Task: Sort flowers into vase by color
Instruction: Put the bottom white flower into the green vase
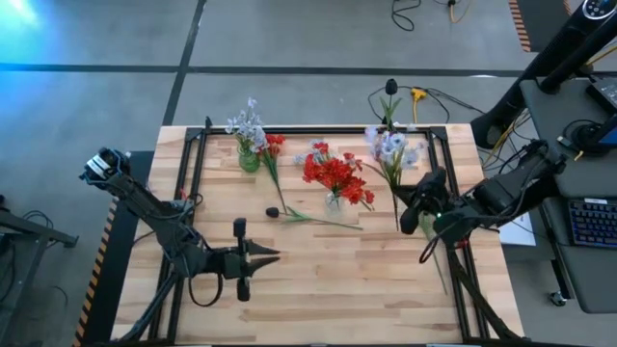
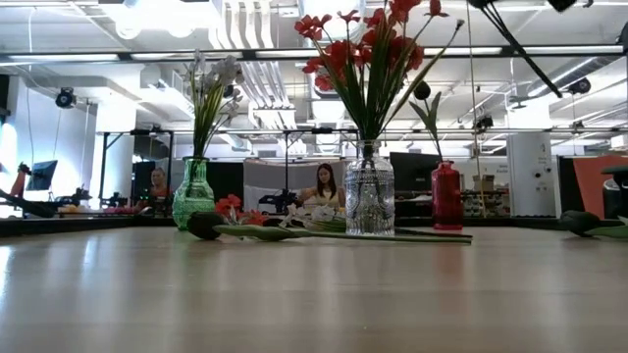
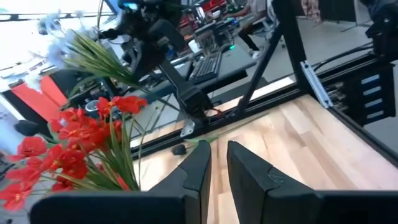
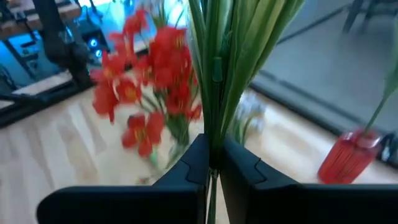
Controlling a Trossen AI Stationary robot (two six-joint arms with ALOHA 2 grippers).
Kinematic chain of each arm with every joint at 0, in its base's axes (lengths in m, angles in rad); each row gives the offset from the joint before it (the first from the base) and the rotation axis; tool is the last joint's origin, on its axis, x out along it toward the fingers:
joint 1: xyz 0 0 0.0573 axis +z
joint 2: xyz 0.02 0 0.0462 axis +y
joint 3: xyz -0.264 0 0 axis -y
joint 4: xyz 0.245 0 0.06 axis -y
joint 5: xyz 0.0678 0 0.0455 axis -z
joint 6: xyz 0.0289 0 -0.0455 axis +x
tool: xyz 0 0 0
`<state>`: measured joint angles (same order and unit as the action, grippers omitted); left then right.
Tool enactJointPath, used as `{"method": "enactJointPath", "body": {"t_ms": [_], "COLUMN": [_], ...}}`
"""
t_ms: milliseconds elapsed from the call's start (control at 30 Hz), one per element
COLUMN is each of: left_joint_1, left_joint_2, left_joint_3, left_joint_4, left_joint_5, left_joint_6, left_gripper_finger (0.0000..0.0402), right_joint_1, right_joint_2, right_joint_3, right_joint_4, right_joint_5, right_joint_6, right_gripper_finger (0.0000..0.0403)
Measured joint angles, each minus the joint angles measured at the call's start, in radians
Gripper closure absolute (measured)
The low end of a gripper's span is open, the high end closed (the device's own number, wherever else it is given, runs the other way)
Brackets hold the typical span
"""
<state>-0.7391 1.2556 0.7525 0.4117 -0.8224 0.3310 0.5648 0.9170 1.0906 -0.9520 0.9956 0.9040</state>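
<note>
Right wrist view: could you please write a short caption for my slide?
Right gripper shut on a bundle of green stems, red flowers in a clear vase behind.
</note>
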Motion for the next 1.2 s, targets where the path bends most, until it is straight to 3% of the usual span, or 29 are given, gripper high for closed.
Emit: {"method": "enactJointPath", "body": {"t_ms": [167,300,467,600,733,900,1200], "left_joint_1": [0.002,0.014,0.042,0.081,0.12,0.13,0.134], "left_joint_2": [0.001,0.003,0.003,0.003,0.004,0.016,0.126], "left_joint_3": [-0.005,-0.029,-0.091,-0.166,-0.219,-0.212,-0.09], "left_joint_4": [0.0,0.001,0.106,0.343,0.555,0.565,0.584], "left_joint_5": [0.0,0.004,0.048,0.172,0.206,0.246,0.265], "left_joint_6": [-0.037,-0.096,-0.131,-0.093,-0.114,-0.105,-0.083], "left_gripper_finger": [0.0365,0.0365,0.0365,0.0365,0.0358,0.0311,0.0176], "right_joint_1": [0.0,0.0,0.0,0.0,0.0,0.0,-0.023], "right_joint_2": [0.019,0.052,0.106,0.17,0.242,0.317,0.459], "right_joint_3": [0.054,0.067,0.061,0.06,0.065,0.084,0.126], "right_joint_4": [0.039,0.201,0.439,0.609,0.725,0.797,0.992], "right_joint_5": [0.06,0.03,-0.164,-0.342,-0.432,-0.453,-0.453], "right_joint_6": [-0.13,-0.311,-0.501,-0.581,-0.613,-0.635,-0.789], "right_gripper_finger": [0.0385,0.0385,0.0385,0.0385,0.0385,0.0385,0.0385]}}
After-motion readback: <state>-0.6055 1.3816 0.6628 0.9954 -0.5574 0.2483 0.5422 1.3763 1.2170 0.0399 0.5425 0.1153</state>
